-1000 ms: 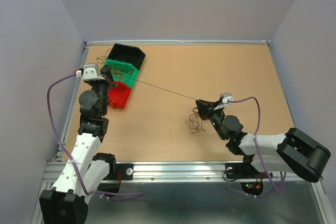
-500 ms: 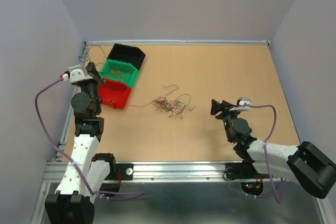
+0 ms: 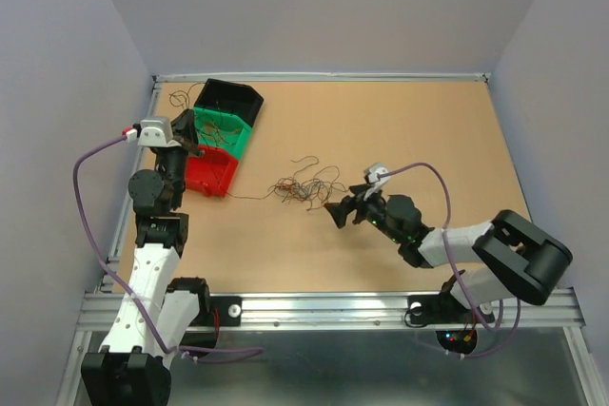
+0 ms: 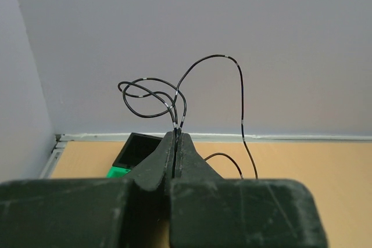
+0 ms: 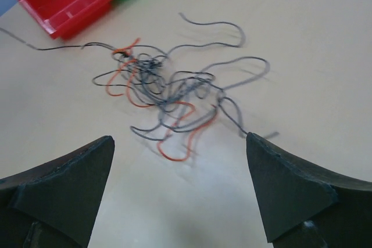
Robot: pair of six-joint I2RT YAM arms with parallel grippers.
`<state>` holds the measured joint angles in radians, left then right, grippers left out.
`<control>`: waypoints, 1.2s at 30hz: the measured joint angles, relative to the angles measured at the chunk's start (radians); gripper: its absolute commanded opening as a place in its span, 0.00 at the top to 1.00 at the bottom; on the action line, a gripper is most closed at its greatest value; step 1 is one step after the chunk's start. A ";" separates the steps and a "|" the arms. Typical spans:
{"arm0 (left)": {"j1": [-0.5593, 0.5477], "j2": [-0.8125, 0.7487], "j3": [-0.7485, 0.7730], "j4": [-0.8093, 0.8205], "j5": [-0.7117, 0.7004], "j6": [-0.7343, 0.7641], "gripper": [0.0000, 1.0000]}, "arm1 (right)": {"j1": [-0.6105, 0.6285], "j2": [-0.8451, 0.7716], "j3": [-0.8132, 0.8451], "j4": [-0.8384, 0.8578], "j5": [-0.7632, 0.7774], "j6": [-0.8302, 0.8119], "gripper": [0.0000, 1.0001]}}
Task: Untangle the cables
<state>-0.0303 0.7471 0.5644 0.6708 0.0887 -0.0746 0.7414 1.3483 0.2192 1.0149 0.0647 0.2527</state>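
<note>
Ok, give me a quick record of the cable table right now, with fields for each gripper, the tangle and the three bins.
left gripper: shut on a black wire, raised at the far left of the table
right gripper: open, holding nothing, low, pointed at the tangle
tangle: black and orange wires lying loose on the table, one strand trailing toward the red bin
red bin: no wires visible inside
green bin: some wires inside
black bin: contents unclear
</note>
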 measured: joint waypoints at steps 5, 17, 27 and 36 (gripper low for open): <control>0.000 -0.005 -0.002 0.011 0.054 0.000 0.99 | 0.106 0.171 0.205 0.006 -0.118 -0.107 0.00; 0.000 -0.037 -0.020 0.013 0.089 -0.001 0.96 | 0.198 0.504 0.669 0.044 -0.368 -0.211 0.00; 0.000 -0.065 -0.022 0.020 0.100 -0.002 0.96 | 0.217 0.759 0.842 0.028 -0.434 -0.229 0.33; 0.000 -0.084 -0.034 0.021 0.100 -0.002 0.93 | 0.254 0.777 0.852 -0.016 -0.386 -0.252 0.99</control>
<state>-0.0303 0.6632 0.5304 0.6918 0.1883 -0.0761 0.9955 2.1258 1.0714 0.9993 -0.3210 0.0010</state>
